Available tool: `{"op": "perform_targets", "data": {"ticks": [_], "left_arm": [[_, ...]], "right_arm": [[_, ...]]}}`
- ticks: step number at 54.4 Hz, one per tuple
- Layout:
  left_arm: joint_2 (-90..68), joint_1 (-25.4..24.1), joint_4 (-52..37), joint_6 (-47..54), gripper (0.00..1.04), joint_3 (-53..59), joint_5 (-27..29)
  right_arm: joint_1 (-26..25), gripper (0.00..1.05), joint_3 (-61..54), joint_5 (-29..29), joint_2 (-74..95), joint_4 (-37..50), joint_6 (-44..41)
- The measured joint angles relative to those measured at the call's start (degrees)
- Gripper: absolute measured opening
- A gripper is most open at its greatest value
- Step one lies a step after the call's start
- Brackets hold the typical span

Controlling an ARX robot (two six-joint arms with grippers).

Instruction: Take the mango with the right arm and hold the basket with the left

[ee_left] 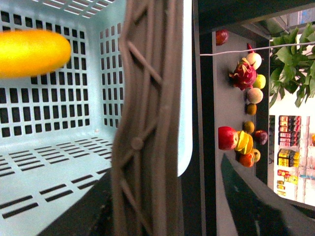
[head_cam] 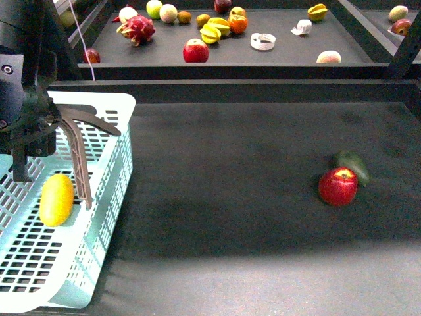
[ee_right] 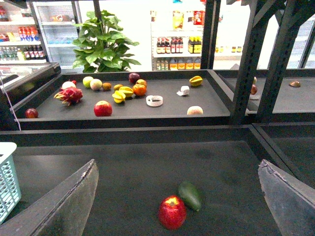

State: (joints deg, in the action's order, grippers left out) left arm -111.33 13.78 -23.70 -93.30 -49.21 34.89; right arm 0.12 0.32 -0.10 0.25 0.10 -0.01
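The yellow-orange mango [head_cam: 56, 199] lies inside the pale turquoise basket [head_cam: 99, 263] at the table's left edge; the left wrist view shows this mango [ee_left: 32, 52] against the basket's slotted wall [ee_left: 54, 113]. My left gripper [head_cam: 47, 131] hangs over the basket's rim by the grey-brown swing handle [head_cam: 80, 158]. In the left wrist view the left gripper [ee_left: 165, 169] is open, with the handle [ee_left: 142, 123] standing between its jaws. My right gripper [ee_right: 177, 163] is open and empty, above the dark table and well short of the basket [ee_right: 7, 182].
A red apple [head_cam: 338, 186] and a dark green oval fruit [head_cam: 352, 164] lie touching on the table's right side, below the right gripper. A raised back shelf [head_cam: 283, 56] holds several loose fruits. Black frame posts [ee_right: 246, 64] stand at the right.
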Motion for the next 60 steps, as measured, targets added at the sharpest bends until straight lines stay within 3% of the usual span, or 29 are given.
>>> {"op": "perform_targets", "data": {"ticks": [15,25,34,49,60], "left_arm": [[10.01,2.43,7.30,0.50,0.98,2.40,1.25],[19.89,2.80,9.66,4.59,0.97,7.63,3.13],[32.24,-2.03,14.91,14.49,0.97,15.34,7.63],[48.22,-15.65,12.74,29.31,0.97,26.95,3.15],[49.57,-16.76,12.74,31.43,0.97,27.69,2.67]], "right_arm": [[0.00,0.97,0.00,0.00,0.00,0.00,0.00],[0.00,0.97,0.00,0.00,0.00,0.00,0.00],[0.00,0.97,0.00,0.00,0.00,0.00,-0.02],[0.00,0.97,0.00,0.00,0.00,0.00,-0.02],[0.00,0.97,0.00,0.00,0.00,0.00,0.00]]}}
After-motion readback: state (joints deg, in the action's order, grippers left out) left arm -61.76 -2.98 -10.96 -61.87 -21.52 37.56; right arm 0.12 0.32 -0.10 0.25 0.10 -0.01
